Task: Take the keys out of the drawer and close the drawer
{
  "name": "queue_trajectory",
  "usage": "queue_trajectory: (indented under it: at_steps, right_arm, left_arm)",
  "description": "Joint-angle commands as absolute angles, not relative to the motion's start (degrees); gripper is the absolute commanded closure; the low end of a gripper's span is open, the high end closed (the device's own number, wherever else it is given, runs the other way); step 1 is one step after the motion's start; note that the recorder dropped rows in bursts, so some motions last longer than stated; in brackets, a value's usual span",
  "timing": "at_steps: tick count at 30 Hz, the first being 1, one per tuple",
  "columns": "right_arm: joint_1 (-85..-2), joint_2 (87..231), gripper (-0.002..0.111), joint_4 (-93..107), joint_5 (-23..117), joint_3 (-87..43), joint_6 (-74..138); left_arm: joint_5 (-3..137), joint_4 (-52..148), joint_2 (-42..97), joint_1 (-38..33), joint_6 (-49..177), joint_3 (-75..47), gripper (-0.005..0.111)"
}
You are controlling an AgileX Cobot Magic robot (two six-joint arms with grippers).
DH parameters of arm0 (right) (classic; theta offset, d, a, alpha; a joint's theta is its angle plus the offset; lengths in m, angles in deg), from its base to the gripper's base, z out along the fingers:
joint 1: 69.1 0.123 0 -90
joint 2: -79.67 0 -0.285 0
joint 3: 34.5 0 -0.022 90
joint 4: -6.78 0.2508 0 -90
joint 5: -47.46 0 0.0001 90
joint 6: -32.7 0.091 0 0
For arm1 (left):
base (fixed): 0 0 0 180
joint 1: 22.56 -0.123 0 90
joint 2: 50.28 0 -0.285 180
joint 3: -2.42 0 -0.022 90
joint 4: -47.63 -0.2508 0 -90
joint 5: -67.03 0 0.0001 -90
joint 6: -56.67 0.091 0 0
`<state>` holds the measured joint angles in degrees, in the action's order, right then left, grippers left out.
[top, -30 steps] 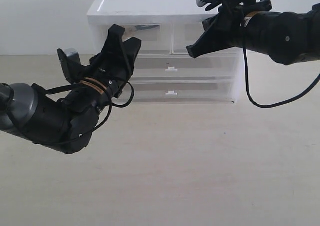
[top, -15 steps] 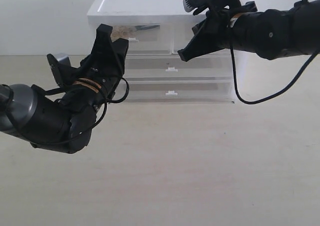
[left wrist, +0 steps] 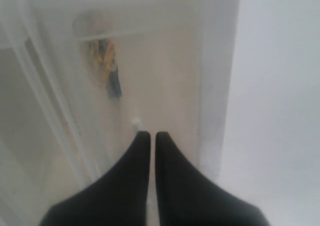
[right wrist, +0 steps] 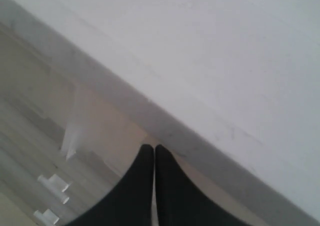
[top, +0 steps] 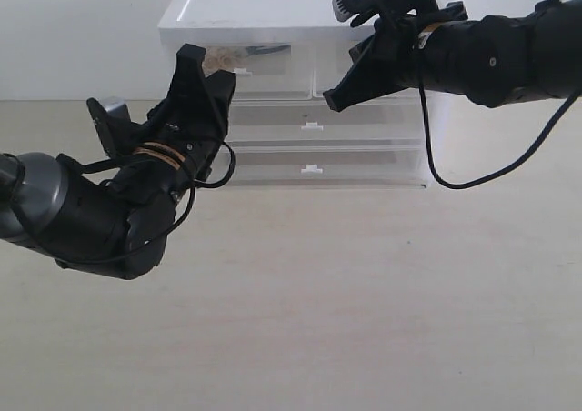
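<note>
The drawer (top: 264, 70) is the upper left half-width one of the translucent white unit; its front looks flush with the unit. The keys (left wrist: 104, 56) show blurred through the plastic as gold pieces with a dark cord end, and as a tan patch (top: 218, 59) in the exterior view. My left gripper (top: 207, 65) is shut and empty, its tips (left wrist: 148, 134) just short of the small white tab handle (left wrist: 135, 121). My right gripper (top: 332, 100) is shut and empty, its tips (right wrist: 153, 147) close against the front of the right-hand half-width drawer (top: 364, 70), under the unit's top edge.
Two full-width drawers (top: 314, 125) with small tab handles (right wrist: 52, 183) lie below the half-width ones. The unit's flat white top (top: 273, 6) runs back to a white wall. The beige tabletop (top: 346, 293) spreads in front of the unit.
Both arms shifted left during the first half second, the right gripper also dropping slightly towards the drawer fronts. Since then nothing has visibly moved.
</note>
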<state>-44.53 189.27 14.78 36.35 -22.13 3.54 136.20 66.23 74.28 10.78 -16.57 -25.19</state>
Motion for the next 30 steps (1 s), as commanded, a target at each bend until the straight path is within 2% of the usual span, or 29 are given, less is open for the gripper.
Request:
queue_trajectory:
  at_steps: [1, 15, 18, 20, 21, 23, 30]
  right_arm:
    - [-45.3, 189.3, 0.109, 15.6, 32.4, -23.2, 3.7]
    - [-45.3, 189.3, 0.109, 15.6, 32.6, -23.2, 3.7]
    - [-45.3, 189.3, 0.109, 15.6, 32.7, -23.2, 3.7]
    - [-45.3, 189.3, 0.109, 15.6, 32.7, -23.2, 3.7]
    - [-45.3, 189.3, 0.109, 15.6, 32.7, -23.2, 3.7]
    - [-45.3, 189.3, 0.109, 15.6, 32.7, -23.2, 3.7]
    - [-45.3, 189.3, 0.109, 15.6, 32.7, -23.2, 3.8]
  left_arm:
    - [133.6, 63.2, 74.2, 10.7, -19.9, -25.4, 0.103]
    - [134.7, 62.4, 74.2, 10.7, -20.0, -25.4, 0.102]
    - [134.7, 60.6, 74.2, 10.7, -21.1, -25.4, 0.09]
    - [134.6, 59.4, 74.2, 10.7, -21.1, -25.4, 0.076]
    - [134.4, 59.2, 74.2, 10.7, -22.1, -25.4, 0.058]
    - [133.7, 61.5, 74.2, 10.7, -22.2, -25.4, 0.041]
    - [132.4, 66.7, 74.2, 10.7, -22.2, -24.4, 0.039]
